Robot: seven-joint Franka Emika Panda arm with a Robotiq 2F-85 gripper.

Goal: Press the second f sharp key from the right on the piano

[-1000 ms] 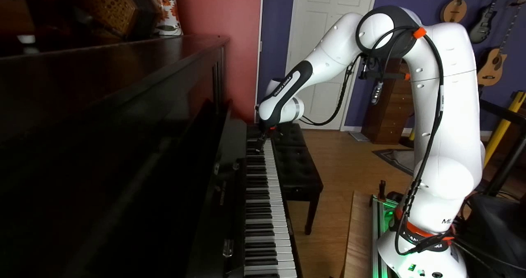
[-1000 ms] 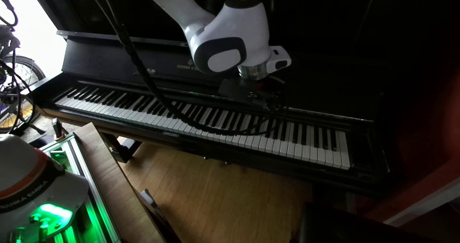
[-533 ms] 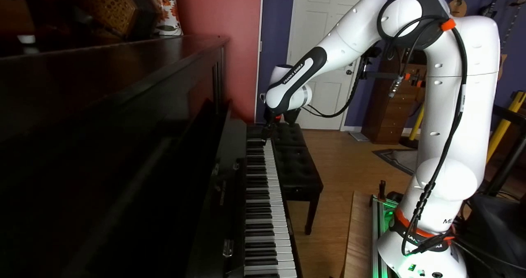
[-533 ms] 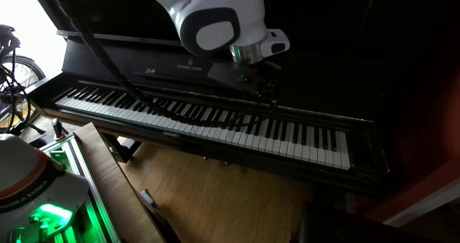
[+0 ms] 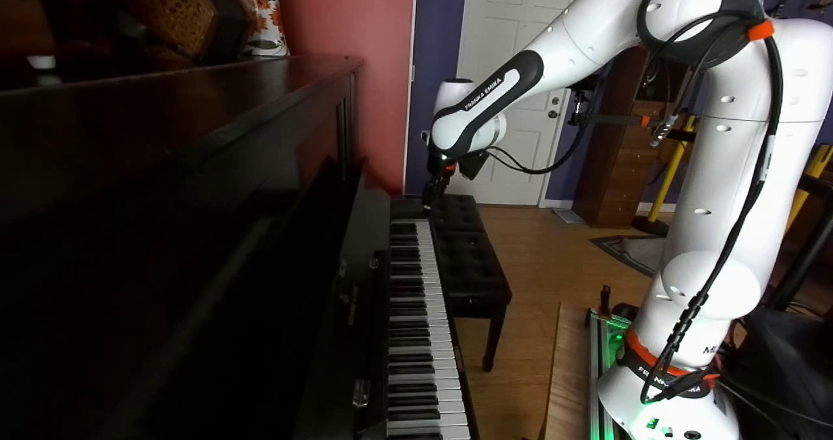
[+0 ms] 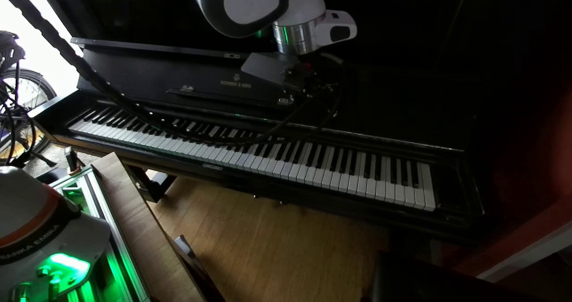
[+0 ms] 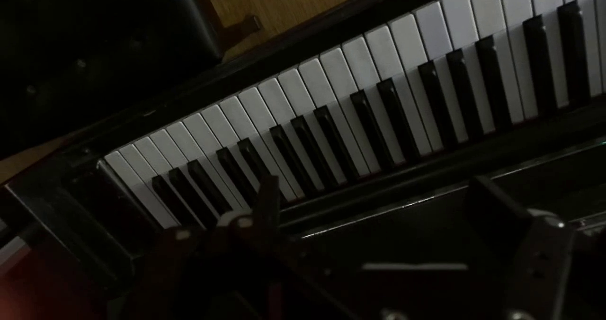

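Piano (image 5: 228, 186) fills left half of an exterior view. Wrist view: keys (image 7: 338, 69) slant from centre left to upper right; bench (image 7: 104, 50) upper left; gripper (image 7: 375, 182) at bottom, held clear of keys, released, jaws spread wide.

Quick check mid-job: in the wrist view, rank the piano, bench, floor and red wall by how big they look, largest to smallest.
Piano, by far the largest
Bench, cut off by the picture's edge
Wooden floor and red wall: too close to rank, since the wall is blurred and fades into shadow
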